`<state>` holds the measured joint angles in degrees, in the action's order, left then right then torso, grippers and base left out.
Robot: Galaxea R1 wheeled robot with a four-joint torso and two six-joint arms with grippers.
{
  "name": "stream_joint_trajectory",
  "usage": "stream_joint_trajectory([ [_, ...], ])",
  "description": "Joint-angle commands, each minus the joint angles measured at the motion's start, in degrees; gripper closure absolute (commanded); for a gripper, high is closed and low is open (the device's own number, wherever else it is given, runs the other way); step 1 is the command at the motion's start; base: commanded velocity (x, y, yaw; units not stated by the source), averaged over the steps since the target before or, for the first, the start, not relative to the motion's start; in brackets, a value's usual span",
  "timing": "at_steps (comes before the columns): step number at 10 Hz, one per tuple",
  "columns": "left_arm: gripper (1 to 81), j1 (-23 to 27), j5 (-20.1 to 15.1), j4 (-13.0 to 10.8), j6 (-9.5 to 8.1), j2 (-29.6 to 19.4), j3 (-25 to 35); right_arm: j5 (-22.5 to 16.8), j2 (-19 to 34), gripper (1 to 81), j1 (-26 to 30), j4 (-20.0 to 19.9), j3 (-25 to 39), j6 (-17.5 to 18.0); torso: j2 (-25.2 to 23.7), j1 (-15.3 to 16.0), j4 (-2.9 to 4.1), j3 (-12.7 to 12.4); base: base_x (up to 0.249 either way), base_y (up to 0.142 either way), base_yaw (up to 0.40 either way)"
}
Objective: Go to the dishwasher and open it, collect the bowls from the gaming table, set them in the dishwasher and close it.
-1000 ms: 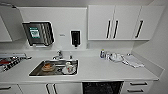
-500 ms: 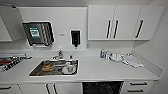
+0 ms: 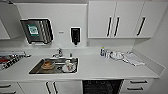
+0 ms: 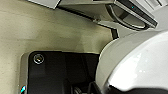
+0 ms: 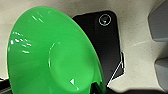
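Observation:
The dishwasher (image 3: pixel 102 87) is below the counter, right of the sink, showing a dark inside under the counter edge. A large bright green bowl (image 5: pixel 50 52) hangs over the pale floor in the right wrist view, with my right gripper (image 5: pixel 96 88) shut on its rim. A white bowl (image 4: pixel 135 65) looms close in the left wrist view, held by my left gripper (image 4: pixel 85 89) above the floor. The gaming table is out of view.
A steel sink (image 3: pixel 53 66) with dishes is set in the white counter (image 3: pixel 100 68). Cups and a cloth (image 3: pixel 133 59) lie at the counter's right end, a rack (image 3: pixel 10 58) at its left. White wall cabinets (image 3: pixel 120 20) hang above, drawers (image 3: pixel 136 85) right of the dishwasher.

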<state>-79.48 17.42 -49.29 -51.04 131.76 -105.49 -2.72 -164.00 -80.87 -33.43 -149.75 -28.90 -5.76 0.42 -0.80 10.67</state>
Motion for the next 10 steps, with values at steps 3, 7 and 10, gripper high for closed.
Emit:
stream_joint_trajectory([
  [3, 81.1, 8.9, 1.8, 0.8, -2.92, -10.4, 9.5, -4.3, 8.0, 81.1, 4.8, -0.3, 8.4, 0.0, 0.0, 0.0, 0.00, 4.4, 0.000, 0.000, 0.000],
  [7, 81.1, 15.4, 1.1, 0.4, -8.36, -13.8, 11.3, -4.3, 9.4, 81.1, 5.0, -0.3, 10.3, 0.0, 0.0, 0.0, 0.00, 9.1, 0.000, 0.000, 0.000],
  [10, 81.1, 24.0, -2.2, -0.2, -13.55, -16.5, 14.9, -4.3, 9.1, 81.1, 5.1, -0.3, 10.5, 0.0, 0.1, 0.1, 0.00, 9.0, 0.000, 0.000, 0.000],
])
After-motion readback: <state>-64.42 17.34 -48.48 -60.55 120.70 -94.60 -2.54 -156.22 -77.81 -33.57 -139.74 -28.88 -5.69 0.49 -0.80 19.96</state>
